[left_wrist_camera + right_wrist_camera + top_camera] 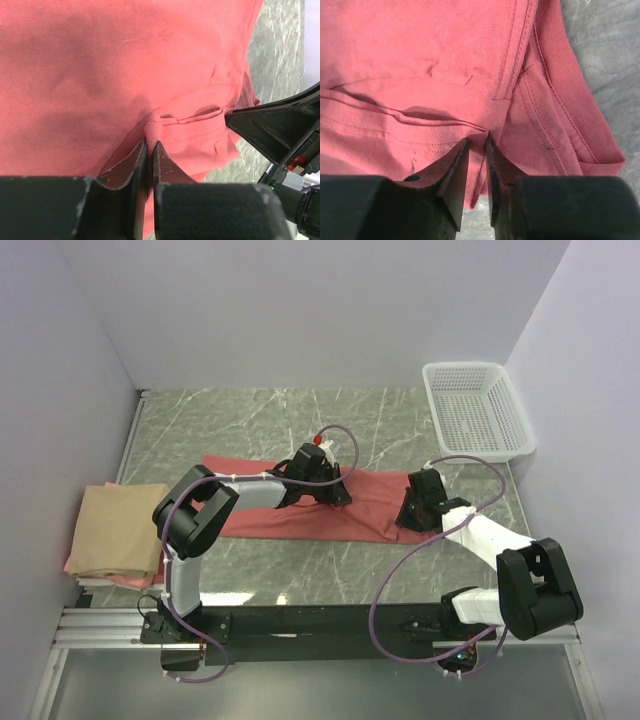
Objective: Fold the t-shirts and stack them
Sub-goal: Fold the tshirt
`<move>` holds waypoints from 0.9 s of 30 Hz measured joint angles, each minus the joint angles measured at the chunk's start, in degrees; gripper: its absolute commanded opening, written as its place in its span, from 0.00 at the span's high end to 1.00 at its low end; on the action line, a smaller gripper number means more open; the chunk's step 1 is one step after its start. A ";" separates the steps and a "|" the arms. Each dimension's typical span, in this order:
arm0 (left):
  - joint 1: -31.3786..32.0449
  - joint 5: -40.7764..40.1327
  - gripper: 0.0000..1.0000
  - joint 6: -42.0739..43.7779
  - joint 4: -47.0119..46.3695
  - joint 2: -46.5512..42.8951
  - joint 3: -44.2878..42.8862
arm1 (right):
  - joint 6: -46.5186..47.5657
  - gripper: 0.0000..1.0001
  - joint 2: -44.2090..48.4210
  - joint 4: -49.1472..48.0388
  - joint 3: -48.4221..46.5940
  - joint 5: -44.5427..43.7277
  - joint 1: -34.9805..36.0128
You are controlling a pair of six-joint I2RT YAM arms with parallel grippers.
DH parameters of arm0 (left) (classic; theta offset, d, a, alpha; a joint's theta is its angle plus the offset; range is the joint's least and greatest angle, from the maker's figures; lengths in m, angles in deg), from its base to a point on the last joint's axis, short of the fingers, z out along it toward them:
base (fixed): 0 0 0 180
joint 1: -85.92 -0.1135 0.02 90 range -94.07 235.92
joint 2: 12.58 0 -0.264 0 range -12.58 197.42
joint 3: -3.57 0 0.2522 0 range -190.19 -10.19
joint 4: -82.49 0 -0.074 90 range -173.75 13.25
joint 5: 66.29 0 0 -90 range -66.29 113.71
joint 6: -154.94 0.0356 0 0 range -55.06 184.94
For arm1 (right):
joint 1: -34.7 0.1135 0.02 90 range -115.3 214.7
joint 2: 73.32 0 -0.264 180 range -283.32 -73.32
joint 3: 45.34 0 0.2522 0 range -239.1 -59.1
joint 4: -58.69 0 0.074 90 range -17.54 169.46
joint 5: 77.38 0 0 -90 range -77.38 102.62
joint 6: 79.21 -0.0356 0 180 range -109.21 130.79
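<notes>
Lying as a long, half-folded band across the middle of the table, the salmon-red t-shirt is where we see trouble. Our left gripper is all but closed, pinching a small pleat of it. Our right gripper has its fingers a narrow slit apart over a stitched hem edge, and we cannot tell whether they bite. If that side catches only one layer, or none, a lift would likely drag the fold askew. The tan-beige t-shirt sits folded over the pink t-shirt at the left edge.
</notes>
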 measured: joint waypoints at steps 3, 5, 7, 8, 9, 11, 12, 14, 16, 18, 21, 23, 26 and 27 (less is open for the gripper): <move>0.00 0.04 0.89 0.00 -0.13 0.00 0.02 | -0.37 0.89 -0.11 0.28 -0.44 0.11 0.00; 0.00 0.11 0.89 0.00 -0.13 0.02 0.02 | -0.48 0.92 0.20 0.72 -1.01 0.17 0.02; 0.00 0.24 0.88 0.00 -0.17 0.02 0.04 | -0.52 0.94 1.36 1.42 -1.46 0.20 0.11; 0.00 0.31 0.87 0.00 -0.24 0.02 0.07 | -0.55 0.95 2.45 2.16 -1.81 0.20 0.11; 0.00 0.44 0.87 -0.04 -0.35 0.02 0.13 | -0.52 0.95 3.30 2.58 -2.08 0.17 0.11; 0.00 0.55 0.86 -0.22 -0.98 0.02 0.46 | -0.52 0.96 5.40 3.61 -2.99 0.00 0.13; 0.00 0.59 0.85 -0.26 -1.46 0.02 0.72 | -0.50 0.96 6.29 3.96 -3.54 -0.13 0.11; 0.00 0.63 0.85 -0.50 -1.84 0.02 1.03 | -0.35 0.96 7.28 4.50 -4.52 -0.59 0.13; 0.00 0.61 0.84 -1.20 -2.25 0.02 1.16 | -0.07 0.96 7.43 5.20 -5.73 -1.42 0.15; 0.00 0.59 0.83 -1.55 -3.10 0.02 1.31 | 0.26 0.97 7.26 5.68 -6.60 -2.14 0.22; 0.00 0.31 0.82 -2.25 -3.82 0.02 1.36 | 0.66 0.97 6.58 6.25 -7.85 -3.63 0.22; 0.00 -0.13 0.82 -2.58 -4.17 0.02 1.33 | 0.76 0.97 5.99 6.49 -8.50 -4.52 0.22; 0.00 -1.27 0.81 -2.97 -4.35 0.02 1.33 | 0.79 0.97 5.55 6.56 -8.74 -5.79 0.22; 0.00 -1.60 0.80 -3.04 -4.42 0.02 1.33 | 0.76 0.97 5.46 6.56 -8.85 -6.21 0.22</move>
